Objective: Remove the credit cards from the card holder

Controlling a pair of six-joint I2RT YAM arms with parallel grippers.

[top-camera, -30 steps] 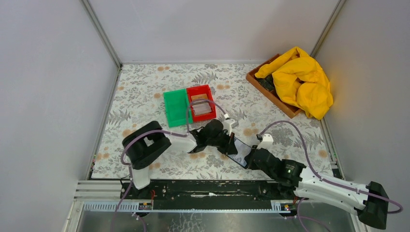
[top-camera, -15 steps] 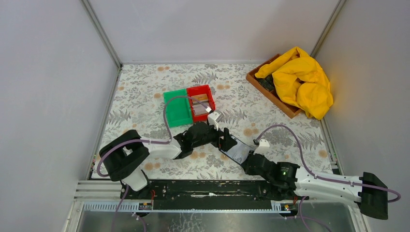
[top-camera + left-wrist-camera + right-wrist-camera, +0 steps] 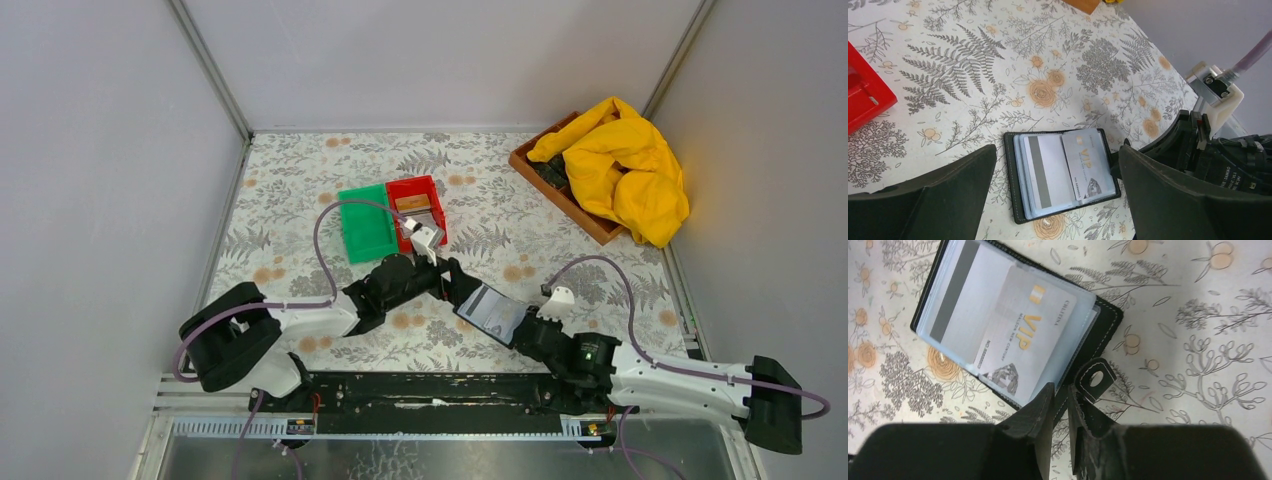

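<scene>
Card holder (image 3: 490, 312) lay open on the table, cards inside

The card holder lay flat and open like a little book on the flowery table (image 3: 300, 180). It was near the front edge, between the two arms. It was black outside, with shiny see-through sleeves inside. Two cards sat in the sleeves. One was a pale VIP card (image 3: 1023, 335) with gold letters. The other was a striped card (image 3: 1045, 170) (its dark stripe ran down one side). Both were tucked in, not pulled out.

The left gripper (image 3: 452, 278) was at the far end of the holder. Its fingers (image 3: 948, 190) were spread very wide and held nothing. From the left wrist camera, the holder lay on the table below, in the gap between the two fingers.

The right gripper (image 3: 1059, 387) was at the near end of the holder, by the little strap (image 3: 1095, 377) with a round hole. Its jaws were only a little apart. The black stitched edge of the holder ran in between them. I could not tell if they pinched that edge or only sat around it.

Further back stood a red bin (image 3: 436, 192) and a green bin (image 3: 362, 225), touching side by side. A brownish card (image 3: 413, 203) showed in the red bin. In the far right corner was a wooden tray (image 3: 552, 198) with a yellow cloth (image 3: 625, 165) heaped on it.
</scene>
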